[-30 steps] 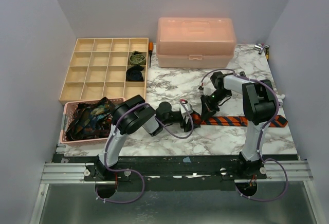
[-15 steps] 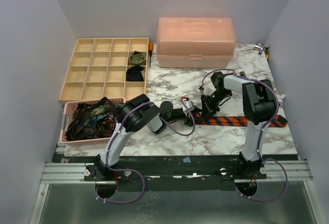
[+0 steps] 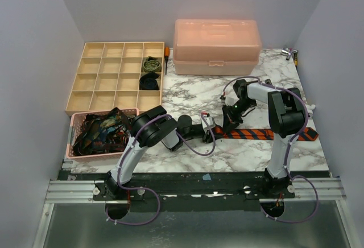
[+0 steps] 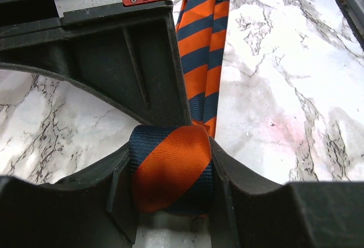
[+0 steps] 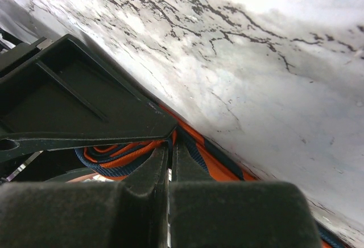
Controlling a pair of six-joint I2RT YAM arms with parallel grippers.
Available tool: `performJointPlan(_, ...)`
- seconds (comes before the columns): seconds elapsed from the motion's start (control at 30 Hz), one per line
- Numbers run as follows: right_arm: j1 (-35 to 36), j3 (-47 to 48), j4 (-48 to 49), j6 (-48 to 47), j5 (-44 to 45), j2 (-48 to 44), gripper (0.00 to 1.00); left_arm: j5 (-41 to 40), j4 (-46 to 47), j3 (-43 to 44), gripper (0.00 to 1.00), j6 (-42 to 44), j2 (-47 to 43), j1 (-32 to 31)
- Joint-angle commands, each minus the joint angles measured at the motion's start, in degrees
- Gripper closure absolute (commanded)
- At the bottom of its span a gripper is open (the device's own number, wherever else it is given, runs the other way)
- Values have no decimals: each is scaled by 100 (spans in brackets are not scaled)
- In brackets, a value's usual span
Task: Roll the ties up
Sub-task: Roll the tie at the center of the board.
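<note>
The orange-and-navy striped tie (image 3: pixel 267 133) lies flat across the marble table, running right to its wide end. Its left end is wound into a roll (image 4: pixel 170 168). My left gripper (image 3: pixel 211 128) is shut on that roll, a jaw touching each side. My right gripper (image 3: pixel 227 124) comes in from behind; its fingers (image 5: pixel 145 180) are shut together, with the tie's coils (image 5: pixel 116 152) wrapped at their tips. In the left wrist view the right gripper's body (image 4: pixel 114 49) stands just beyond the roll, beside the flat tie (image 4: pixel 206 37).
A pink basket (image 3: pixel 75 140) at the left holds several loose dark ties. Behind it a beige compartment tray (image 3: pixel 102 77) holds an olive roll (image 3: pixel 151 64) and a black roll (image 3: pixel 149 81). A pink lidded box (image 3: pixel 216 46) stands at the back. Small tools (image 3: pixel 291 53) lie at the back right.
My left arm has stretched a little to the right, bringing its gripper closer to the right gripper at the roll. The right arm and the flat part of the tie have hardly moved.
</note>
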Motion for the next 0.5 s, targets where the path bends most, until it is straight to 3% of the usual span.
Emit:
performJointPlan(0.0,172,-392,883,-320,1384,572,100,42,-234,-11,60,92,82,-38)
performJointPlan(0.13,216,-467,962,-285,1352,549,100,48,-200,95,52,9,111,-46)
performJointPlan(0.3,217,-477,965,-283,1361,549,100,102,-264,201,58,-17,222,-56)
performJointPlan(0.37,217,-468,956,-291,1353,548,100,161,-419,187,64,38,166,-56)
performJointPlan(0.47,221,-403,904,-292,1297,530,100,28,-1272,174,82,460,-114,-97)
